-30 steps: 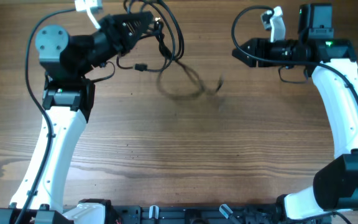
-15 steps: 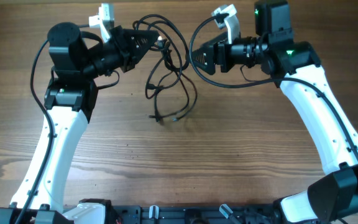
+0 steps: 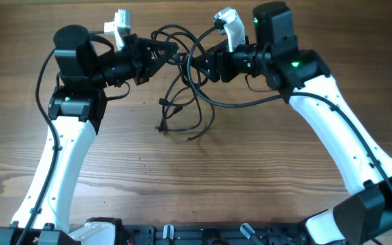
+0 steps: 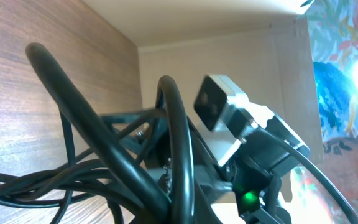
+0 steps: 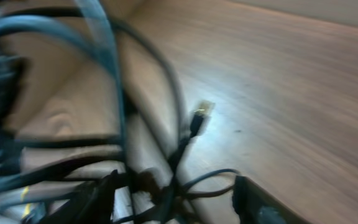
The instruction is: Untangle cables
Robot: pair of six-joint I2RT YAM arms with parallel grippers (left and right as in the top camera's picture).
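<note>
Since half a second ago the right arm has swung further in, its gripper [image 3: 196, 62] now meeting the left gripper [image 3: 173, 49] above the table [image 3: 250, 177]. Left jaws pinch the cables [image 3: 182, 85] (lifted, loops hanging above the wood); right jaws gape around strands. One plug [image 3: 186, 138] dangles above the wood.
</note>
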